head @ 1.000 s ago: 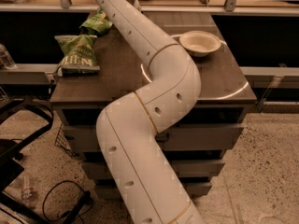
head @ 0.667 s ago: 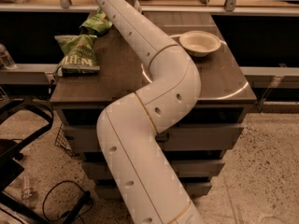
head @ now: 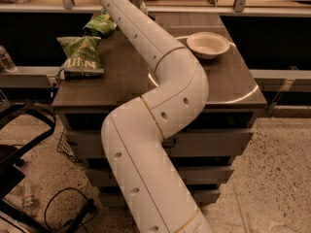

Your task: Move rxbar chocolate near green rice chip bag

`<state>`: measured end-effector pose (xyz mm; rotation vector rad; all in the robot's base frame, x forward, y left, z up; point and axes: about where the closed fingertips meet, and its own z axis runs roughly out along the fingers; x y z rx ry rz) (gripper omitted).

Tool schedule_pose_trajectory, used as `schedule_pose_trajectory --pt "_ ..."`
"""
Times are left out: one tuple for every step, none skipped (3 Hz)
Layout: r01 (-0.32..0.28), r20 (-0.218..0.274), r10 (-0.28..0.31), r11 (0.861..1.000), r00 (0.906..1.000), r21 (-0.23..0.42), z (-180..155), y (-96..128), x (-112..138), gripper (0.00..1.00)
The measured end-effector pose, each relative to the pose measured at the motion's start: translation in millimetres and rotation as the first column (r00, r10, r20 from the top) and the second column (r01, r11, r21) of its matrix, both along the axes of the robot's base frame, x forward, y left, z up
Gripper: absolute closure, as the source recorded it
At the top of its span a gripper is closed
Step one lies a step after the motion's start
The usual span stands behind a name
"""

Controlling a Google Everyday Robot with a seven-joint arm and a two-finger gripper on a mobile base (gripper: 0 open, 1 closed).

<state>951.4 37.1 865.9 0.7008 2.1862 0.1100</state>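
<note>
The green rice chip bag (head: 101, 23) lies at the far left of the table, light green and crumpled, right beside my arm. My white arm (head: 160, 86) rises from the bottom of the camera view and stretches over the table to the top edge. My gripper is at the arm's far end, near the top edge and mostly hidden behind the arm. The rxbar chocolate is hidden or out of view.
A broader, darker green bag with pale lettering (head: 80, 55) lies at the table's left edge. A pale bowl (head: 208, 44) sits at the back right. The dark wooden table (head: 228, 89) stands on drawers. A black chair (head: 19, 144) and cables are on the floor at left.
</note>
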Motion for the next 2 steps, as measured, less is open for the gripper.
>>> schedule_pose_trajectory --pt "-0.008 -0.007 0.008 1.0 0.9999 -0.013 -3.5 -1.0 0.4 0.02" --pt "-0.013 -0.01 0.013 1.0 0.9999 -0.019 -5.6 -1.6 0.7 0.0"
